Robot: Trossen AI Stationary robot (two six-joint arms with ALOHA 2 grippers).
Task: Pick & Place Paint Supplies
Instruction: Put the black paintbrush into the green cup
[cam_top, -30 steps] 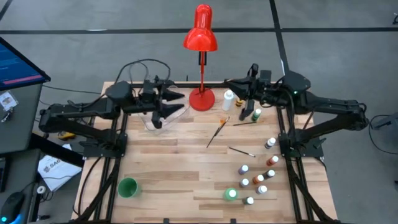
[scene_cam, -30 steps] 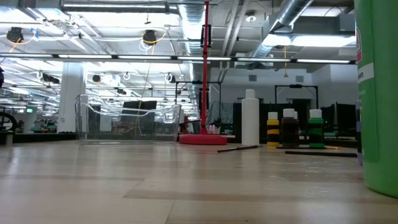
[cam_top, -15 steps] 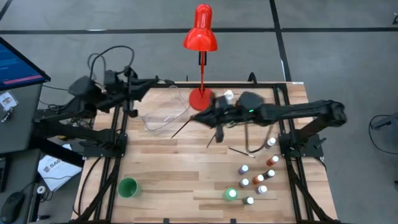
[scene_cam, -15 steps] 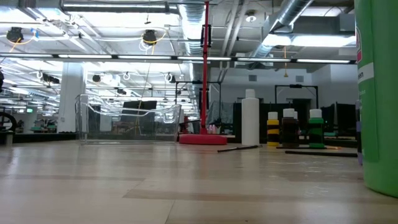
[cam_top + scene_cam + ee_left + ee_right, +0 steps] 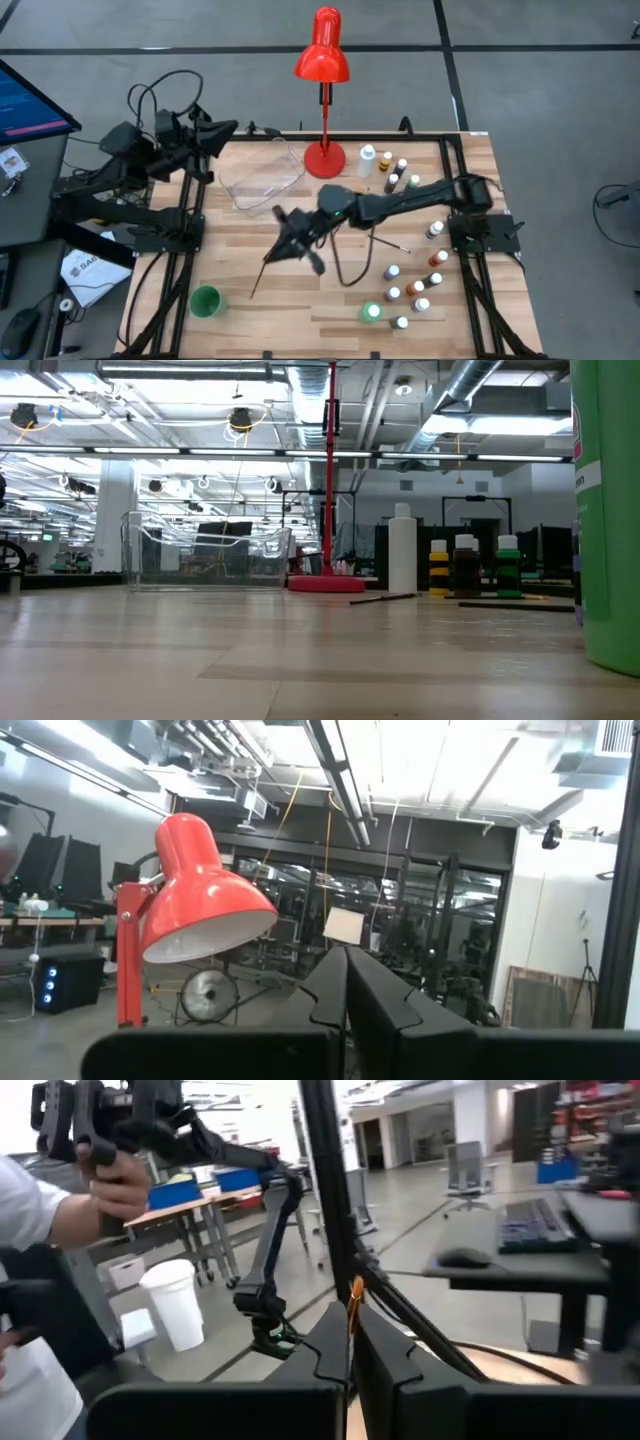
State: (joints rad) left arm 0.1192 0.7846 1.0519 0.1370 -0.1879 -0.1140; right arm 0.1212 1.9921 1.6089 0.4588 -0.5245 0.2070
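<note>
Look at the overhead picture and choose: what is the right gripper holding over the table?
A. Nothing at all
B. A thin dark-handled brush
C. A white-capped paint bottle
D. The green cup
B: the right gripper, reaching over the table's middle, is shut on a thin brush that slants down from its fingers, while the bottles stay standing near the right edge.

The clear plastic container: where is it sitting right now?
High view: the clear plastic container sits at the table's back left, just left of the red lamp's base.

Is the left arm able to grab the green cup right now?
Probably not yet. The left end effector is shut and raised at the table's far left corner, while the green cup sits near the front edge. Nothing blocks the way, though.
</note>
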